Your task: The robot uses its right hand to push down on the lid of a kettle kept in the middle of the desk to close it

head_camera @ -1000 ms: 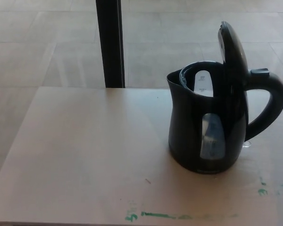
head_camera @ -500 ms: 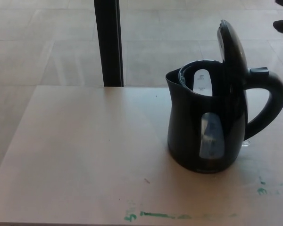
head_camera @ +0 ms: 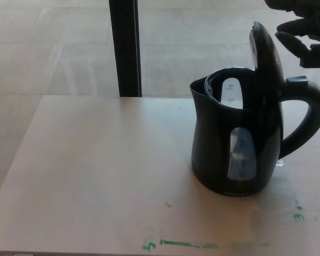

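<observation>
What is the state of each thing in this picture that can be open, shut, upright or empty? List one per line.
kettle: upright on the desk, open
lid: raised, standing almost upright
right hand: open, fingers apart, near the lid's top, holding nothing

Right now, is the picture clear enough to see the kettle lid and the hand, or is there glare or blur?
Head view: soft focus overall; the black kettle and raised lid read nearly as silhouettes against the bright floor; the right hand is dark and slightly blurred.
</observation>
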Robot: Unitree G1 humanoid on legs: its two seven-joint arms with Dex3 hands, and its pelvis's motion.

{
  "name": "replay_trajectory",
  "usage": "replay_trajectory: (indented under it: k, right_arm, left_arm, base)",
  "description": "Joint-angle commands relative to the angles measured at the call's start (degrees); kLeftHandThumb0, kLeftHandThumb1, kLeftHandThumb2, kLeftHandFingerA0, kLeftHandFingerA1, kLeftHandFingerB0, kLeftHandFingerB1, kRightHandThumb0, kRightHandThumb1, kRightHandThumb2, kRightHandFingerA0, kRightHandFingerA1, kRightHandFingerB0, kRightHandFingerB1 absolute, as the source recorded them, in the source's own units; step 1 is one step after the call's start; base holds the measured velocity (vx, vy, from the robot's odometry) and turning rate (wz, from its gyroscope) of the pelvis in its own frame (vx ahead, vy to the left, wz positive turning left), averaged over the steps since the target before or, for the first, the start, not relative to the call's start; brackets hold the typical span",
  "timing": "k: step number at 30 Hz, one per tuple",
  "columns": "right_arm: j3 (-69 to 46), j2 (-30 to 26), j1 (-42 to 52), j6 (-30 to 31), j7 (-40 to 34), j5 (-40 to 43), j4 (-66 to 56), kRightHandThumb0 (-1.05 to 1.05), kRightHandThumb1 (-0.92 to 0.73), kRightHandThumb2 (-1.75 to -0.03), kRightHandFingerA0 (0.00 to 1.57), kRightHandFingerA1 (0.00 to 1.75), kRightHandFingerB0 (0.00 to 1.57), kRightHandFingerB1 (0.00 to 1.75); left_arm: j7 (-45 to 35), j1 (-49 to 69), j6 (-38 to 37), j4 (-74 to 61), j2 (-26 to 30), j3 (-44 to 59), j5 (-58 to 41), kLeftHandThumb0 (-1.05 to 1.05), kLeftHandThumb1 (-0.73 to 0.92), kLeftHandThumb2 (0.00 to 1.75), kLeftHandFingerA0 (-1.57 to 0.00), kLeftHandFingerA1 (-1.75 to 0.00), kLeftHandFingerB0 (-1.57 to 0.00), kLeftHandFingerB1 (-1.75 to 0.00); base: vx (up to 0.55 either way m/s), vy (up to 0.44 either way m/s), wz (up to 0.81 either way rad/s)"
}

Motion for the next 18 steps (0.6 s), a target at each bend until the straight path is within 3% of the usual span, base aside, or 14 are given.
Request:
replay_trajectory:
  k: [1, 2, 3, 4, 5, 6, 7, 8, 9, 10, 12, 13, 18]
  right_arm:
    - [3.91, -0.26, -2.08, -4.58, 0.25, -7.48, 3.11, -0.87, -0.84, -0.67, 0.26, 0.41, 0.21, 0.28]
    - [4.99, -0.34, -2.18, -5.64, -0.22, -8.74, 3.71, -0.88, -0.86, -0.67, 0.26, 0.42, 0.2, 0.28]
    - [5.63, -0.4, -1.91, -5.78, 0.06, -9.24, 3.86, -0.86, -0.67, -1.06, 0.18, 0.51, 0.09, 0.41]
    - [5.88, -0.44, -1.79, -5.9, 0.15, -9.4, 3.99, -0.86, -0.67, -1.06, 0.18, 0.51, 0.09, 0.41]
    - [7.08, -0.31, -1.2, -7.42, 0.06, -10.52, 4.18, -0.87, -0.87, -0.68, 0.21, 0.41, 0.17, 0.28]
    - [8.2, -0.39, -0.87, -8.32, 0.14, -11.63, 4.18, -0.86, -0.69, -1.07, 0.15, 0.5, 0.09, 0.42]
    - [9.63, -0.39, -0.63, -8.31, 1.32, -12.57, 3.96, -0.39, -0.39, -1.05, 0.0, 0.51, 0.0, 0.5]
    - [11.08, -0.09, -0.6, -6.9, 3.41, -13.11, 3.54, -0.89, -0.69, -1.13, 0.02, 0.47, 0.02, 0.31]
    - [12.56, -0.14, -0.8, -5.98, 4.2, -14.39, 2.92, -0.9, -0.7, -1.14, 0.01, 0.48, 0.0, 0.27]
    - [13.69, -0.11, -0.64, -6.43, 3.8, -15.58, 2.38, -0.92, -0.71, -1.15, 0.12, 0.52, 0.0, 0.29]
    - [14.52, 0.44, -0.13, -5.65, 3.51, -16.03, 1.35, -0.95, -0.71, -1.1, 0.08, 0.49, 0.06, 0.34]
    - [14.95, 0.8, 0.25, -5.74, 2.88, -16.45, 1.0, -0.96, -0.91, -0.68, 0.15, 0.41, 0.09, 0.3]
    - [16.17, 2.21, 0.19, -5.32, 3.1, -18.11, -0.16, -0.95, -0.89, -0.68, 0.19, 0.43, 0.12, 0.31]
  left_arm:
    - [0.49, 0.35, -0.38, -0.04, 1.03, 0.44, -1.11, -0.69, 0.54, 0.91, -0.51, -0.62, -0.28, -0.46]
    - [1.27, 0.01, 0.12, 0.32, 1.0, 0.64, -1.22, -0.73, 0.55, 0.89, -0.53, -0.61, -0.29, -0.46]
    - [1.11, 0.13, -0.11, 0.14, 1.12, 0.17, -0.75, -0.71, 0.54, 0.91, -0.5, -0.6, -0.25, -0.46]
    - [1.0, 0.2, -0.23, 0.05, 1.19, -0.04, -0.53, -0.71, 0.54, 0.91, -0.5, -0.6, -0.25, -0.46]
    - [0.63, 0.23, 0.06, -0.06, 1.27, 0.04, -0.72, -0.68, 0.66, 0.61, -0.53, -0.47, -0.31, -0.32]
    - [0.29, 0.29, 0.24, -0.27, 1.35, -0.01, -0.78, -0.7, 0.66, 0.61, -0.51, -0.45, -0.32, -0.32]
    - [0.15, 0.29, 0.29, -0.4, 1.32, 0.16, -1.0, -0.69, 0.65, 0.59, -0.52, -0.47, -0.3, -0.32]
    - [0.67, 0.09, 0.41, -0.22, 1.24, 0.31, -1.1, -0.69, 0.65, 0.6, -0.54, -0.47, -0.31, -0.31]
    - [1.09, -0.09, 0.6, -0.09, 1.34, -0.06, -0.67, -0.68, 0.66, 0.61, -0.52, -0.45, -0.3, -0.31]
    - [0.89, -0.13, 0.36, 0.17, 1.33, -0.07, -0.65, -0.69, 0.66, 0.6, -0.49, -0.43, -0.27, -0.3]
    - [0.4, -0.22, 0.16, 0.69, 1.3, 0.35, -1.06, -0.69, 0.65, 0.6, -0.5, -0.45, -0.28, -0.31]
    - [0.63, -0.27, -0.28, 1.02, 1.25, 0.08, -0.7, -0.69, 0.66, 0.6, -0.48, -0.43, -0.27, -0.31]
    - [0.58, -0.59, 0.06, 1.15, 1.65, 0.13, -0.76, -0.69, 0.65, 0.6, -0.5, -0.45, -0.28, -0.31]
  base:
    - [0.0, 0.0, 0.0]
    - [0.0, 0.0, 0.0]
    - [0.0, 0.0, 0.0]
    - [0.0, 0.0, 0.0]
    - [0.0, 0.0, 0.0]
    - [0.0, 0.0, 0.0]
    - [0.0, 0.0, 0.0]
    - [0.0, 0.0, 0.0]
    - [0.0, 0.0, 0.0]
    - [0.0, 0.0, 0.0]
    - [0.0, 0.0, 0.0]
    - [0.0, 0.0, 0.0]
    - [0.0, 0.0, 0.0]
